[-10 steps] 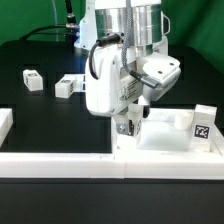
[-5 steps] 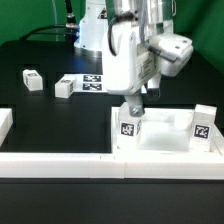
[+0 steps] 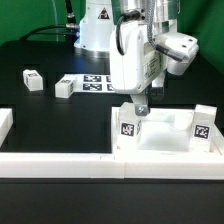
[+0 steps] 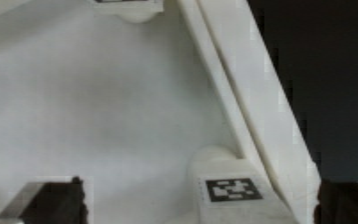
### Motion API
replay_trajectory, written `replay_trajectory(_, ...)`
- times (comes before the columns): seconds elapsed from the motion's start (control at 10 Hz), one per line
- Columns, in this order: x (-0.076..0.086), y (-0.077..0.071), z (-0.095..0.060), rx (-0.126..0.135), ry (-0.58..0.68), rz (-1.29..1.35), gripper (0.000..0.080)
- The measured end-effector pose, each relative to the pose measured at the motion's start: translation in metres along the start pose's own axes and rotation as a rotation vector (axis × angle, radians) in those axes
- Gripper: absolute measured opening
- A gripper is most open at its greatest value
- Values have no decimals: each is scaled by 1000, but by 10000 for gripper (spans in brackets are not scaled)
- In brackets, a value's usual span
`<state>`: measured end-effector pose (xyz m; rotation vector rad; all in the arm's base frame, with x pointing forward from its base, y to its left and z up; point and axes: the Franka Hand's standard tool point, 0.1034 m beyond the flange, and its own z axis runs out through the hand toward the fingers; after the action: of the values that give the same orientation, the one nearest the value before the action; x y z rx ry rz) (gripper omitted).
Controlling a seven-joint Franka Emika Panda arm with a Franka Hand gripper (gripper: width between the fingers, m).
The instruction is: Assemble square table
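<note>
The white square tabletop [image 3: 168, 150] lies at the front on the exterior view's right, rim up. One tagged white leg [image 3: 128, 122] stands upright in its near-left corner and a second leg [image 3: 203, 122] stands in the right corner. My gripper [image 3: 140, 107] hangs just above the left leg, open and empty. In the wrist view the tabletop [image 4: 105, 110] fills the frame, and the leg's tagged top [image 4: 233, 187] lies between the two spread dark fingers of my gripper [image 4: 204, 195]. Two more loose legs [image 3: 33, 78] [image 3: 66, 87] lie on the black table at the left.
The marker board [image 3: 97, 82] lies flat to the right of the loose legs. A long white border bar [image 3: 60, 160] runs along the front edge, with a short white piece [image 3: 5, 122] at the far left. The robot's base stands at the back.
My gripper was low around the left leg; it has let go, risen and shifted slightly to the exterior view's right. The leg stays upright in its corner.
</note>
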<state>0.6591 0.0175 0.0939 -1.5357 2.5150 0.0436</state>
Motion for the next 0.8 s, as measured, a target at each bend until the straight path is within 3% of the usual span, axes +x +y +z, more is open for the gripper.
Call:
replay_trajectory(0.1,-2,2,0,-2,0,-3,649)
replay_trajectory(0.2,-9,15,2,-17,-3,-21,649)
replay_trajectory(0.3,-15,35,1,-32,-2,-43,649)
replay_trajectory(0.4,-17,61,1,-29,3,-67,649)
replay_trajectory(0.5,-15,84,1,-57,9,-103,649)
replay_trajectory(0.6,-12,92,2,-91,12,-135,649)
replay_trajectory(0.8,-12,91,3,-89,13,-136,649)
